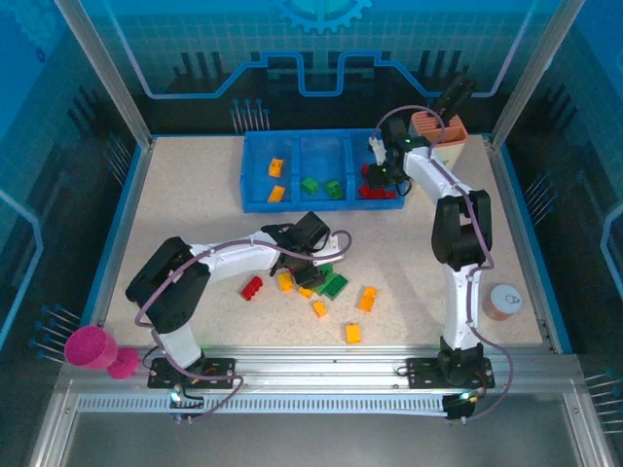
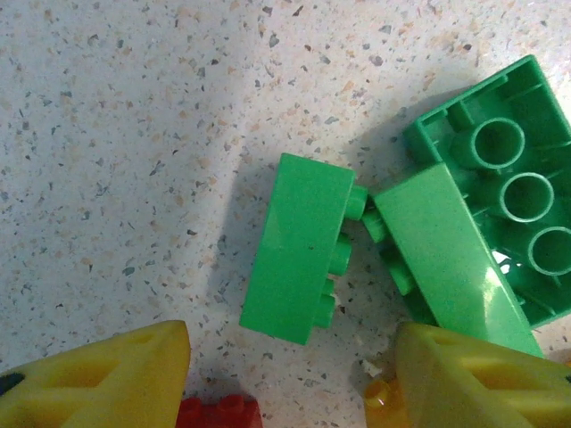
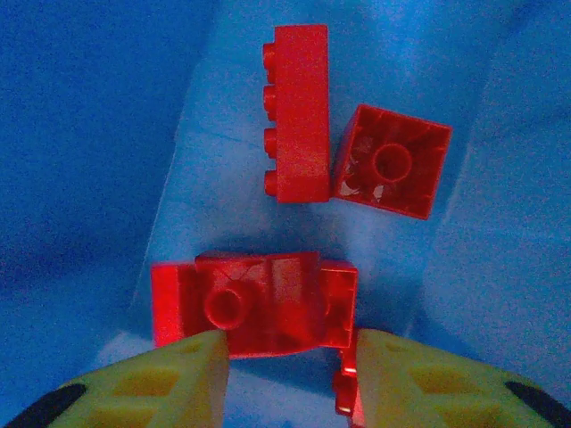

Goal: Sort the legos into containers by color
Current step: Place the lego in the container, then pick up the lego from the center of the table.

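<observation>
Top view took in blue tray (image 1: 255,181) at far side of table (image 1: 185,204): orange left, green middle, red right; loose legos (image 1: 331,285) mid-table. Right wrist view showed red bricks (image 3: 299,111) on tray floor, two upside down; right gripper (image 3: 287,348) over them, fingers apart, clamping nothing. Left arm (image 1: 234,255) stretched low; left gripper (image 2: 290,352) parted above green brick (image 2: 299,245) lying on its side.

Loose legos (image 1: 332,285) near blue compartmented tray (image 1: 317,161)
</observation>
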You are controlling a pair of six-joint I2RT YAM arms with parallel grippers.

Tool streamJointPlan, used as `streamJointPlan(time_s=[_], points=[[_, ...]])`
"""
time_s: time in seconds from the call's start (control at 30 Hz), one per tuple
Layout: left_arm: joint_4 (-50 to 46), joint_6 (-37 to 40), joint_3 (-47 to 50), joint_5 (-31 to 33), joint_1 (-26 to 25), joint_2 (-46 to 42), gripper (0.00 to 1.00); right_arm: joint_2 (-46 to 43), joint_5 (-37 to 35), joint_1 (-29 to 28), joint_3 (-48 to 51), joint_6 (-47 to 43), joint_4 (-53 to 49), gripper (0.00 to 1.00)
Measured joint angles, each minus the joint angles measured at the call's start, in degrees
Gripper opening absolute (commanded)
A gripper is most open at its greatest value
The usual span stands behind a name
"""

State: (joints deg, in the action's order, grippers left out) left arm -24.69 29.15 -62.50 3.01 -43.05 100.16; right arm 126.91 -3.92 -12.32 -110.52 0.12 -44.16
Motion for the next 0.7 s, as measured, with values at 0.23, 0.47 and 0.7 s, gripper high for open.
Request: streamJointPlan(time_s=[0.23,0.47,0.7], points=[[1.1,0.9,0.0,0.7,-0.1,0.5,0.63,0.1,0.0,0.0,-0.1,0.0,0.0,0.46],[2.7,1.3,0.0,0.6,-0.1,1.6,0.6,-0.4,0.5,0.0,-0.1,0.0,0.0,0.48],[3.9,1.6,-1.2,-0.1,-0.1,4.3,0.48,-4.4,0.5,0.0,-0.1,0.0,-0.4,0.49]])
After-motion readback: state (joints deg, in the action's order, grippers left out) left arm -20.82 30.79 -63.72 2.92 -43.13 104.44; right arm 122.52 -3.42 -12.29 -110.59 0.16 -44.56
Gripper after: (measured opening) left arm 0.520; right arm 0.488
